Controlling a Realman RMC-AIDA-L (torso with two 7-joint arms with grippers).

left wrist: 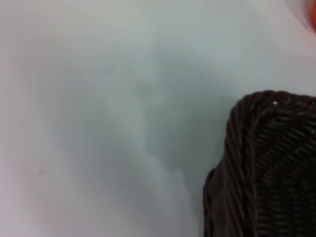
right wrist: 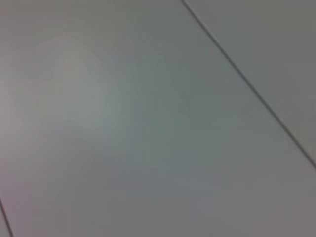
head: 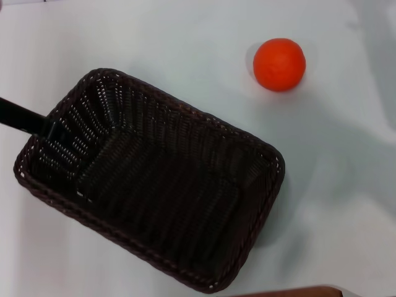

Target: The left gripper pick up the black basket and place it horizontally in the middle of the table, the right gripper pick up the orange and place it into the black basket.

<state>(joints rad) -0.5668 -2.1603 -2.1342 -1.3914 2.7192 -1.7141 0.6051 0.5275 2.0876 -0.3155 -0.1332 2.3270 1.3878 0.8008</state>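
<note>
The black basket (head: 154, 179) lies at a slant on the pale table (head: 185, 37), filling the left and middle of the head view; it is empty. The left gripper (head: 48, 127) comes in from the left as a dark bar, and its tip sits on the basket's left rim, closing on it. A corner of the basket (left wrist: 266, 163) shows in the left wrist view. The orange (head: 279, 64) rests on the table beyond the basket's far right corner, apart from it. A sliver of the orange (left wrist: 313, 15) shows at the edge of the left wrist view. The right gripper is out of view.
A brown strip (head: 291, 291) shows at the bottom edge of the head view, near the basket's near corner. The right wrist view shows only a pale grey surface (right wrist: 148, 123) crossed by a thin dark line.
</note>
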